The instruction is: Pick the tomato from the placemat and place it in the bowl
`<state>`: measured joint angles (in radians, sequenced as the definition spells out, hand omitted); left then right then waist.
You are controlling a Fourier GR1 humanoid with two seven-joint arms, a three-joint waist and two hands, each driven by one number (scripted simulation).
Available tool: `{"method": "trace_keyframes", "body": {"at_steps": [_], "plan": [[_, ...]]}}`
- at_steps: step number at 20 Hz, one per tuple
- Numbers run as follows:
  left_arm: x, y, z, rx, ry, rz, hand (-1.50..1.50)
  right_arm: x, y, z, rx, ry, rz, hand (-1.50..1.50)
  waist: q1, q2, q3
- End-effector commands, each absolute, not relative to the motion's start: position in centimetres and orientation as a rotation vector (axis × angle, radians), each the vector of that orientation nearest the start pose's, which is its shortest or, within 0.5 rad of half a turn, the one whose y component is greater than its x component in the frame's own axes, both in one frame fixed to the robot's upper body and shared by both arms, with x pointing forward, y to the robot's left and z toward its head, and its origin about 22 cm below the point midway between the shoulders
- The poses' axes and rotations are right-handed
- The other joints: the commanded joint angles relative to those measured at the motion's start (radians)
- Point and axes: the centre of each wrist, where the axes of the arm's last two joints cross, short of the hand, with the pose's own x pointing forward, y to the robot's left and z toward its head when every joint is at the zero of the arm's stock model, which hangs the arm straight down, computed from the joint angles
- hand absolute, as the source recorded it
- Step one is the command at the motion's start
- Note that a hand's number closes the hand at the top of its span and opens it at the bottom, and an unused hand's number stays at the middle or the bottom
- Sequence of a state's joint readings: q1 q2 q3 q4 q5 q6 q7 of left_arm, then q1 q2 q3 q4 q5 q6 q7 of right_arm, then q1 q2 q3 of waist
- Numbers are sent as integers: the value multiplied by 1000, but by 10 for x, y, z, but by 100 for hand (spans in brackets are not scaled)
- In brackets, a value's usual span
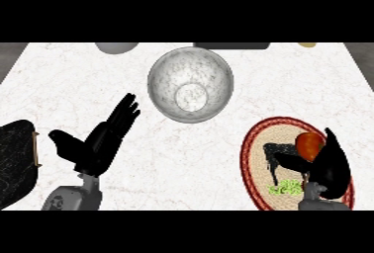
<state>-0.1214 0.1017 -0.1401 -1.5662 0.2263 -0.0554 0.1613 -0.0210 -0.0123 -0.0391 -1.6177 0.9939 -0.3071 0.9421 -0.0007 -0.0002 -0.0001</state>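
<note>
A red-orange tomato (309, 145) lies on a round woven placemat (256, 148) with a red rim at the right. My right hand (327, 169) is on the mat, its thumb to the left and its fingers curving up along the tomato's right side. Whether the fingers close on the tomato is not visible. A grey marbled bowl (191, 84) stands at the upper middle of the counter, nothing inside it. My left hand (99, 141) rests open at the left, fingers pointing up and to the right, away from both.
A black marbled object (15, 163) with a brass bar lies at the left edge. At the far edge are a grey rounded object (116, 47), a dark flat item (232, 46) and a small tan thing (307, 44). The placemat shows a cow picture.
</note>
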Motion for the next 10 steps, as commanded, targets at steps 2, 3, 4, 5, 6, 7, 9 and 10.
{"method": "trace_keyframes", "body": {"at_steps": [2,3,4,5,6,7,9,10], "plan": [[264,198,32,-269,-1481,-137,0,247,-239,-12,-1124,-860,-8,150,2,0,0],[259,213,28,-285,-1470,-130,0,261,-244,-2,-1138,-860,4,150,3,0,0],[279,192,28,-275,-1488,-132,0,253,-234,9,-1143,-843,16,150,-1,0,0],[273,207,31,-263,-1500,-132,0,257,-235,-7,-1146,-873,12,150,1,0,0],[264,204,31,-270,-1484,-123,0,264,-226,3,-1138,-850,26,150,2,0,0],[267,203,39,-265,-1483,-115,0,275,-257,12,-1155,-852,36,150,2,0,0],[286,198,50,-256,-1486,-125,0,255,-225,-9,-1154,-865,49,150,-1,0,0],[280,202,35,-278,-1477,-117,0,253,-238,-6,-1154,-885,52,150,-1,0,0]]}}
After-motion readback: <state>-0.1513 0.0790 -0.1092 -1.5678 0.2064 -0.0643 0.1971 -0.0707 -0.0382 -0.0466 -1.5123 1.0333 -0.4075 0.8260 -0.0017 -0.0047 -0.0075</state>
